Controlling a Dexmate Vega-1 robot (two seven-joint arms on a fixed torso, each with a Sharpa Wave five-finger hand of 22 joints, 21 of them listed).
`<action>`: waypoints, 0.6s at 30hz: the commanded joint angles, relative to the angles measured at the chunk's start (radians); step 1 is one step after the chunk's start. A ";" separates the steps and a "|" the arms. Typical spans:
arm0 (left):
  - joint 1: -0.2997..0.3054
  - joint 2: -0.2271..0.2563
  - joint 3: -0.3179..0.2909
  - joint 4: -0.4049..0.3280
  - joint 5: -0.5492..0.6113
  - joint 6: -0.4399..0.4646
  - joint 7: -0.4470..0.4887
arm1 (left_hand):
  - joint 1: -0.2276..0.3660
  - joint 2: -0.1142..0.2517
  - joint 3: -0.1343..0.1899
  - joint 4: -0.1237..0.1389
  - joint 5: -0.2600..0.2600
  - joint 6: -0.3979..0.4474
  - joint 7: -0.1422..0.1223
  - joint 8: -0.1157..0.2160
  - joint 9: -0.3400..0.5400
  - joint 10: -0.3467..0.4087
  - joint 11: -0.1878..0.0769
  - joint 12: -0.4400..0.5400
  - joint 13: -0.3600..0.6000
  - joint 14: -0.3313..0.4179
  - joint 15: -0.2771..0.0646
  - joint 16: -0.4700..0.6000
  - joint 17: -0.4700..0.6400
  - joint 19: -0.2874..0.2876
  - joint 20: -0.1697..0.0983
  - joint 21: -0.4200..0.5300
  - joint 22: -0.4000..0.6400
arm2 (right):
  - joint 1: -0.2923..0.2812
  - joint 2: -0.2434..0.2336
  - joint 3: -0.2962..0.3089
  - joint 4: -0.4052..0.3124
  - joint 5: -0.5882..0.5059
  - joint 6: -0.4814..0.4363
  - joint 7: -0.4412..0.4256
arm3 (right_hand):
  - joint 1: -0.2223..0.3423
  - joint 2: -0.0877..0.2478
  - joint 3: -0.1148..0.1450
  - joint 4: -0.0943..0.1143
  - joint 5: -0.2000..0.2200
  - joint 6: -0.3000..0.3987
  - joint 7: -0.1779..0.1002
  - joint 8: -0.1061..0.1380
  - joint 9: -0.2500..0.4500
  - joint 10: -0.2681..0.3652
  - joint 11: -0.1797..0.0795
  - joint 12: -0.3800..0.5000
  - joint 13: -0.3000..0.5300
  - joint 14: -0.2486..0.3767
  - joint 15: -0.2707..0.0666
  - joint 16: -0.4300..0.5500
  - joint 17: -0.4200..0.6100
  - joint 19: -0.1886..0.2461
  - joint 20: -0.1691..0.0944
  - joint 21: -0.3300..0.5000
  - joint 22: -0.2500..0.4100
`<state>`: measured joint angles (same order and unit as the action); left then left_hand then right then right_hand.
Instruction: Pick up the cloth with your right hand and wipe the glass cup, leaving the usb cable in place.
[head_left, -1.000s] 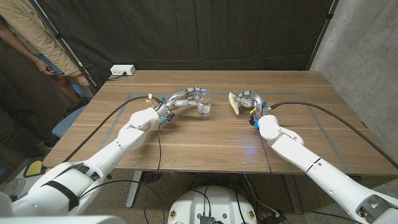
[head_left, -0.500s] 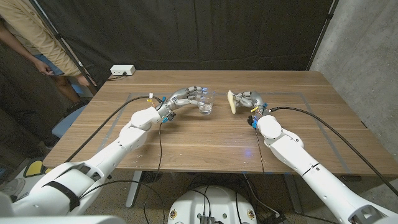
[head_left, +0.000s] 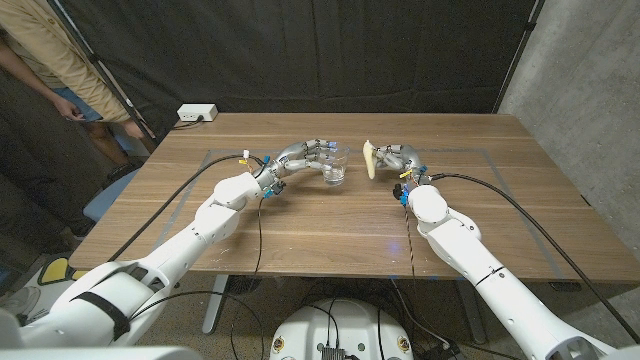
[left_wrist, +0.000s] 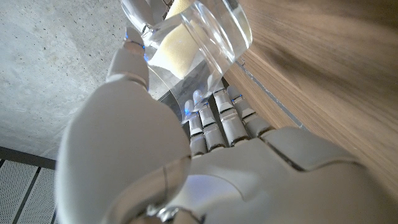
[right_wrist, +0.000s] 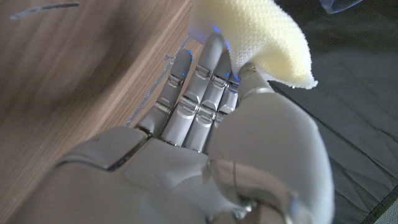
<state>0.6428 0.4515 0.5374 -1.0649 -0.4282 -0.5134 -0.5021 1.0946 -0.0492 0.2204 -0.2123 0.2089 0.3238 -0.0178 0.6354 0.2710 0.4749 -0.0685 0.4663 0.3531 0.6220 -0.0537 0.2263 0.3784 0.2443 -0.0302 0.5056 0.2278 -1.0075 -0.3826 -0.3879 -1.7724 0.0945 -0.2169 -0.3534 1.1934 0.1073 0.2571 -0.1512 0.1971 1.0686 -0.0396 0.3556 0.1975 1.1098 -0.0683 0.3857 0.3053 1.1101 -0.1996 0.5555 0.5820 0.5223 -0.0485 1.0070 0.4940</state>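
Observation:
A clear glass cup (head_left: 334, 171) sits in the grip of my left hand (head_left: 301, 155) at the middle of the wooden table (head_left: 300, 225); whether its base touches the wood I cannot tell. The left wrist view shows the cup (left_wrist: 205, 31) held between the thumb and fingers of that hand (left_wrist: 186, 155). My right hand (head_left: 398, 160) pinches a pale yellow cloth (head_left: 369, 158), which hangs a short gap to the right of the cup. In the right wrist view the cloth (right_wrist: 261, 37) bunches over the fingertips of that hand (right_wrist: 205, 143).
A white socket box (head_left: 196, 114) lies at the table's back left corner. A person (head_left: 60, 70) stands beyond the left edge. A black curtain hangs behind the table and a concrete wall stands to the right. Bare wood lies in front of both hands.
My right hand has carried the cloth slightly up and leftward, still short of the cup. The left hand and cup have barely shifted.

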 joint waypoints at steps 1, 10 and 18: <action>0.003 -0.005 0.000 0.005 -0.005 0.002 0.003 | 0.103 0.147 0.085 0.077 0.002 0.129 -0.095 0.234 0.001 0.115 -0.113 0.007 0.073 0.017 -0.161 0.005 0.002 -0.003 0.000 0.006 -0.001 | -0.003 0.083 0.019 0.014 0.039 0.013 0.031 | 0.015 -0.001 -0.005 -0.002 0.010 0.041 -0.024 0.000 0.007 0.010 0.002 0.006 0.006 0.009 -0.037 0.008 0.009 -0.002 -0.127 0.015 0.006; -0.015 -0.035 -0.003 0.050 -0.020 -0.007 -0.005 | 0.104 0.147 0.090 0.077 0.003 0.138 -0.096 0.243 -0.004 0.124 -0.110 0.009 0.075 0.024 -0.162 0.005 0.004 -0.002 0.002 0.013 -0.001 | -0.015 0.127 0.055 0.016 0.093 0.025 0.083 | 0.018 -0.002 -0.009 0.000 0.011 0.042 -0.023 -0.001 0.010 0.014 0.003 0.005 0.010 0.012 -0.036 0.008 0.017 -0.006 -0.129 0.032 0.010; -0.016 -0.044 -0.007 0.048 -0.017 -0.006 0.012 | 0.107 0.150 0.097 0.076 0.005 0.146 -0.099 0.251 -0.008 0.139 -0.111 0.013 0.078 0.044 -0.164 0.010 0.007 -0.005 0.003 0.018 -0.002 | -0.026 0.151 0.066 0.012 0.071 0.021 0.063 | 0.020 -0.002 -0.012 0.001 0.011 0.042 -0.022 -0.003 0.011 0.015 0.003 0.004 0.014 0.013 -0.036 0.007 0.023 -0.011 -0.131 0.047 0.013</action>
<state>0.6313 0.4227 0.5365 -1.0260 -0.4439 -0.5152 -0.5055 1.0946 -0.0492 0.2258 -0.2177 0.2085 0.3241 -0.0178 0.6410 0.2618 0.4788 -0.0676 0.4671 0.3531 0.6329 -0.0432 0.2306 0.3797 0.2443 -0.0302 0.5146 0.2229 -1.0200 -0.2713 -0.3425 -1.7592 0.1643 -0.1978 -0.2918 1.2012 0.1044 0.2507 -0.1531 0.2059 1.0741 -0.0341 0.3540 0.1979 1.1116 -0.0664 0.3856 0.3138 1.1185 -0.2025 0.5555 0.6004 0.5133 -0.0501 1.0453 0.5034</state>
